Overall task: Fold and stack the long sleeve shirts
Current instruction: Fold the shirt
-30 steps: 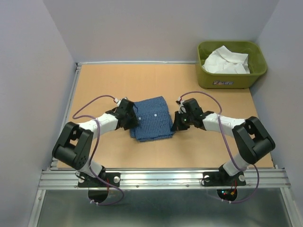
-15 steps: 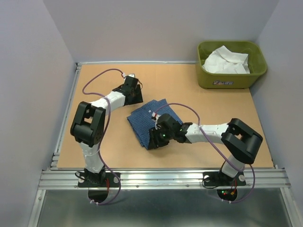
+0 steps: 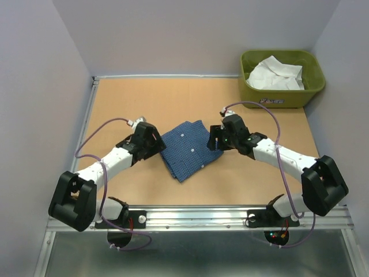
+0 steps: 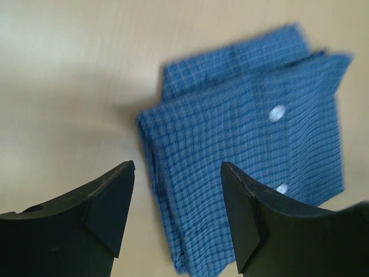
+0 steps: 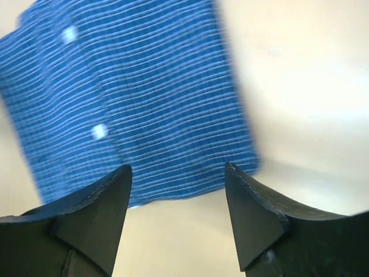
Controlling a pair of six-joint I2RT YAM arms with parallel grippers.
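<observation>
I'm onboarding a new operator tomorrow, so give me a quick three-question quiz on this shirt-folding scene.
1. True or false: the white shirt lies inside the olive-green tub.
2. Where is the blue shirt? A) in the tub; B) folded on the table, between the two grippers; C) hanging from one gripper.
3. Fill in: the left gripper and right gripper both stand ___, holding nothing.
Key: 1 true; 2 B; 3 open.
</observation>
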